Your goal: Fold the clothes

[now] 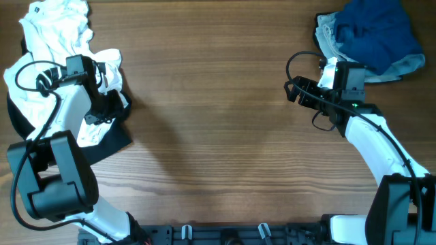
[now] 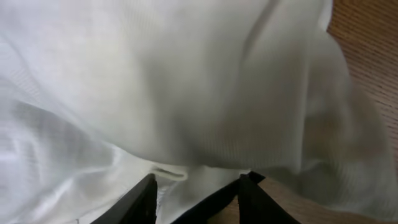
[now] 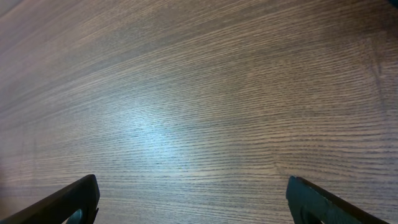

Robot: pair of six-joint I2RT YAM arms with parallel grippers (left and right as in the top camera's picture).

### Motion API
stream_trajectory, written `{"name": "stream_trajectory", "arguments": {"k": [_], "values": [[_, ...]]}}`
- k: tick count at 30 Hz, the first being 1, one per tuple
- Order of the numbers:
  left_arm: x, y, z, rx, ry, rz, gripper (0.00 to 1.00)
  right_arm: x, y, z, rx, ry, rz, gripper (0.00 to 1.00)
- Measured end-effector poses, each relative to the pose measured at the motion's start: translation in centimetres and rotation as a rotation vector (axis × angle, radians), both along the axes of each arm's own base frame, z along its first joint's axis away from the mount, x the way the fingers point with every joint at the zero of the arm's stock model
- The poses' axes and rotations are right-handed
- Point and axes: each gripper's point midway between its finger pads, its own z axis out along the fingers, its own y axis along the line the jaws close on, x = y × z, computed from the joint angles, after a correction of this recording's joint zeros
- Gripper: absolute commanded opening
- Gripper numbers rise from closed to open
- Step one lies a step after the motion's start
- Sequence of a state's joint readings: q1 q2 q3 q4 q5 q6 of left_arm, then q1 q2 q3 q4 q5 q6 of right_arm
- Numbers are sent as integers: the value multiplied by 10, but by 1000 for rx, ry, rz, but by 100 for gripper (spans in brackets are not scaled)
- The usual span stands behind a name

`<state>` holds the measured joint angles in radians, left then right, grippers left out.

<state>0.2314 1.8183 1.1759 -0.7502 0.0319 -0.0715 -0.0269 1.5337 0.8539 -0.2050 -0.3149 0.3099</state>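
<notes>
The left gripper (image 2: 198, 177) stands with its jaws part-way apart. Only the tips of its two dark fingers (image 2: 140, 202) show at the bottom edge of the left wrist view. White cloth lies in the gap and just ahead of them, and it does not look squeezed. Whether the tips touch it cannot be told. A dark slanting strip crosses between the fingers; what it is stays unclear. The white garment (image 2: 186, 87) fills nearly the whole of that view, soft and blurred, with a sliver of wood at the right edge.

From overhead, the left gripper (image 1: 102, 112) sits low over the pile at the table's left side, its tips lost against dark cloth. The white garment (image 1: 58, 30) is bunched from the far left corner down to the gripper. Part of it runs under the arm, and a patch beside the gripper bears black marks too small to read. The black garment (image 1: 112, 143) lies beneath it, showing only along the lower and left fringe.

The right gripper (image 3: 193, 186) is spread wide and holds nothing. Only its two fingers (image 3: 71, 199) show, at the lower corners of the right wrist view, with bare wood grain between them.

Overhead, it (image 1: 296, 92) points towards the middle of the table (image 1: 218, 136), just beside the far right heap. There the navy-blue garment (image 1: 375, 34) lies crumpled on the pale-denim garment (image 1: 330, 37), which peeks out at the left and lower right. The picture's top edge cuts off the heap.
</notes>
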Motion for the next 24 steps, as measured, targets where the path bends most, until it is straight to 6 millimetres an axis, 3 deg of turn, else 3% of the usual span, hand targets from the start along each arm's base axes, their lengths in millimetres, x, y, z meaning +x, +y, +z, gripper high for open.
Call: {"name": "stream_trajectory", "arguments": {"k": [5, 14, 18, 24], "values": [[2, 3, 1, 18, -6, -3, 49, 0, 0, 0, 0, 0, 0, 97], [5, 7, 2, 51, -16, -57, 49, 0, 0, 0, 0, 0, 0, 97], [6, 9, 2, 62, -19, -66, 43, 0, 0, 0, 0, 0, 0, 97], [8, 8, 3, 61, -25, -76, 26, -2, 0, -1, 0, 9, 0, 97]]}}
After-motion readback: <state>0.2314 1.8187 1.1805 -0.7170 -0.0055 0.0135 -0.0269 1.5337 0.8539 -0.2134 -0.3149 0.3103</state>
